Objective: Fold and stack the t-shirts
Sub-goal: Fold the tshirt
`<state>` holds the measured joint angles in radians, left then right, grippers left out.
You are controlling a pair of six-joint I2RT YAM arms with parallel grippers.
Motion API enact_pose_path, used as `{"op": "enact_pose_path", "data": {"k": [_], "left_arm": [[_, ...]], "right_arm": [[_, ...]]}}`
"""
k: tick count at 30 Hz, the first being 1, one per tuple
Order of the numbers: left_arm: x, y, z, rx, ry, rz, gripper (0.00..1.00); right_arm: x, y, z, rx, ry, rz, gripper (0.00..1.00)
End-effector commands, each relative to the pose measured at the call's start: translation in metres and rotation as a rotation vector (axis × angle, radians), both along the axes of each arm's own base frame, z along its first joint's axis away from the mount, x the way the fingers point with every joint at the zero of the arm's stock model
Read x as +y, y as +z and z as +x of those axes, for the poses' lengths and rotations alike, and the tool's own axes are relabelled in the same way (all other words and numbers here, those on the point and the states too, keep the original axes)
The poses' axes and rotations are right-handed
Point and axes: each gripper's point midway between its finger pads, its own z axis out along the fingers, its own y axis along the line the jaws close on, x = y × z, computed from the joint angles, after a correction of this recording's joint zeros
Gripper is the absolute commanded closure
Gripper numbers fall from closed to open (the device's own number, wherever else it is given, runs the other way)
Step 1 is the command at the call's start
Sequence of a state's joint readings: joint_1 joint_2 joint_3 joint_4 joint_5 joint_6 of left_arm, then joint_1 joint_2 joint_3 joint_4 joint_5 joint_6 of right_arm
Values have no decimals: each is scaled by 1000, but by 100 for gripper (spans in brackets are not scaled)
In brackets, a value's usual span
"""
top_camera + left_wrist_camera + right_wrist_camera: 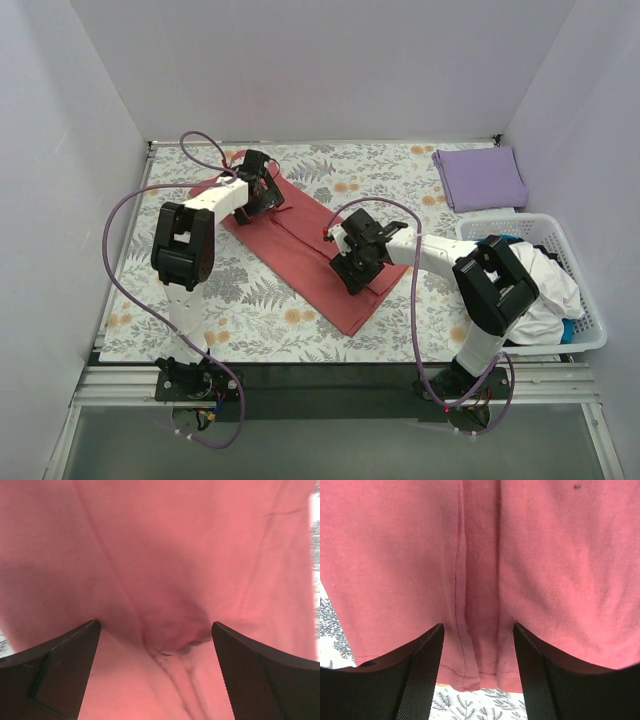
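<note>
1. Right gripper (479,630): fingers apart, straddling a raised pleat at the near hem end of the salmon-red soft cloth t-shirt (300,245).
2. The shirt lies as a long folded strip, diagonal on the floral-print table cloth (390,165).
3. Left gripper (156,627): fingers apart over a bunched crease at the shirt's far end.
4. Lavender-purple folded t-shirt (480,178): far right corner, just beyond the white slatted plastic basket (530,219).

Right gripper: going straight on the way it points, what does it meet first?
The red t-shirt, its middle seam dead ahead of the right gripper, jaws open. Depth unclear; it may already be touching.
</note>
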<state>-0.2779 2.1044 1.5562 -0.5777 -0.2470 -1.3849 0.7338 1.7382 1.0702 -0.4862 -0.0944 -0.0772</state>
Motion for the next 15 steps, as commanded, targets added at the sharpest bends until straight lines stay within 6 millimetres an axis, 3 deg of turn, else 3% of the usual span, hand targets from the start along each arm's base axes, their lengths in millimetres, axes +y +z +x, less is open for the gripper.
{"op": "enact_pose_path", "data": {"k": [1,6,10,13,15], "left_arm": [[-5,1,3,2,0,-15,7],[-15,-24,11,61,-38,-13,7],[-37,-37,24,99,-113,-11,7],[-59,-35,35,103,-166,-2,7],[-74,-45,36,113,-197,-5,7]], "right_arm": [[-15,-27,-21,73,-14,-47,37],[-4,-30,-73,215,46,-24,39],[20,-22,-120,311,108,9,40],[43,-13,-130,321,145,42,40],[63,-9,-138,336,189,63,40]]}}
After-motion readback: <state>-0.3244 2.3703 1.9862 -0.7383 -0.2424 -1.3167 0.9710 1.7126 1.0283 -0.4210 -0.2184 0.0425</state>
